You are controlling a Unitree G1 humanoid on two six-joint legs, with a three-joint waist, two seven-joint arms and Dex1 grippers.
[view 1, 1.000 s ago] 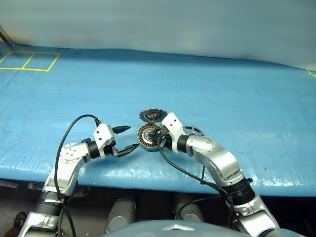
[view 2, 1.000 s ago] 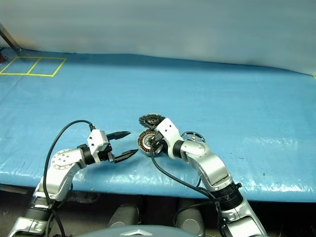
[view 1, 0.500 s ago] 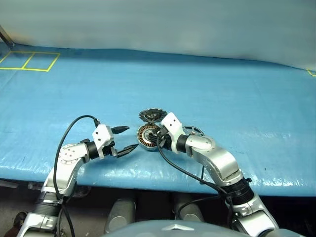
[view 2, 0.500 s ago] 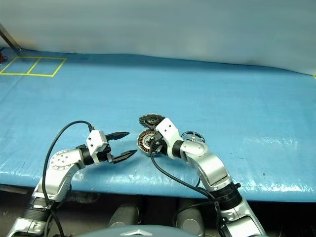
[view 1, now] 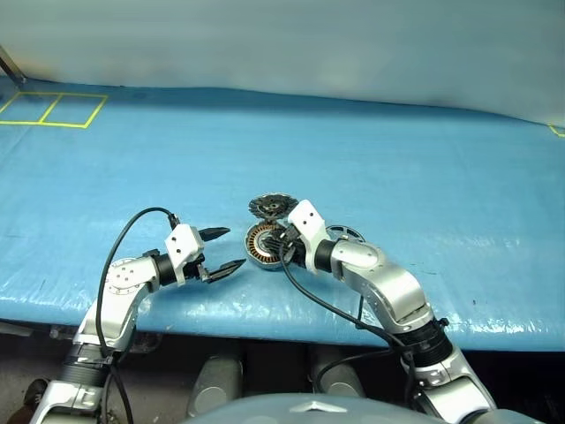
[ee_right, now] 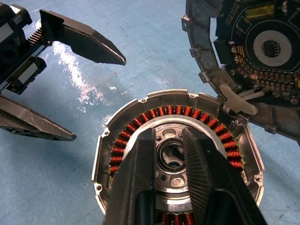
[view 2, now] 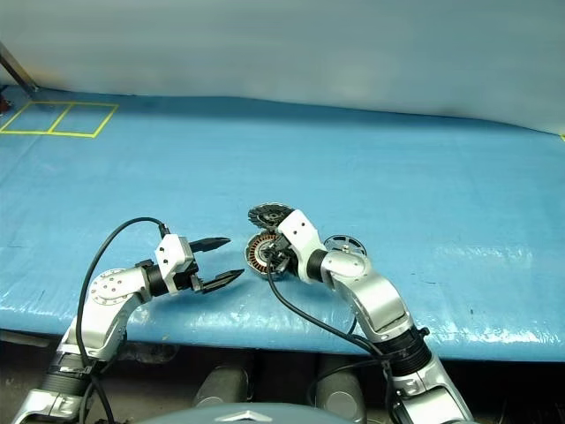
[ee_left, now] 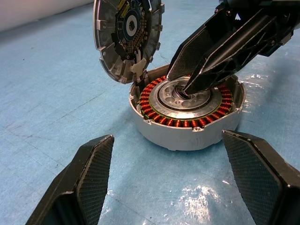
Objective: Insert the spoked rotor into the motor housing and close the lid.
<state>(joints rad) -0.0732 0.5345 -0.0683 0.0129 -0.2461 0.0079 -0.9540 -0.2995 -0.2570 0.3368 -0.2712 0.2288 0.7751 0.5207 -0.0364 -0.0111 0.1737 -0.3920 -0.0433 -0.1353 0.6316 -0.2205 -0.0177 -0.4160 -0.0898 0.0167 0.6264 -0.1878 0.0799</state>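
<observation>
The motor housing [view 1: 262,244] rests on the blue table cover with its copper windings [ee_left: 157,117] facing up. The lid [view 1: 271,208] stands tilted on edge at its far side, circuit face [ee_right: 262,47] showing, and a white strap [ee_right: 236,101] links it to the housing. My right gripper [ee_right: 168,136] points down into the housing's dark centre [ee_left: 180,95], shut but for a narrow slit, with nothing seen held. My left gripper [view 1: 224,250] hovers open just left of the housing. The spoked rotor [view 1: 347,235] lies flat behind my right forearm.
The blue table cover [view 1: 397,159] stretches far behind and to both sides. Yellow taped squares [view 1: 53,108] mark its far left corner. The table's front edge [view 1: 265,322] runs just below both arms.
</observation>
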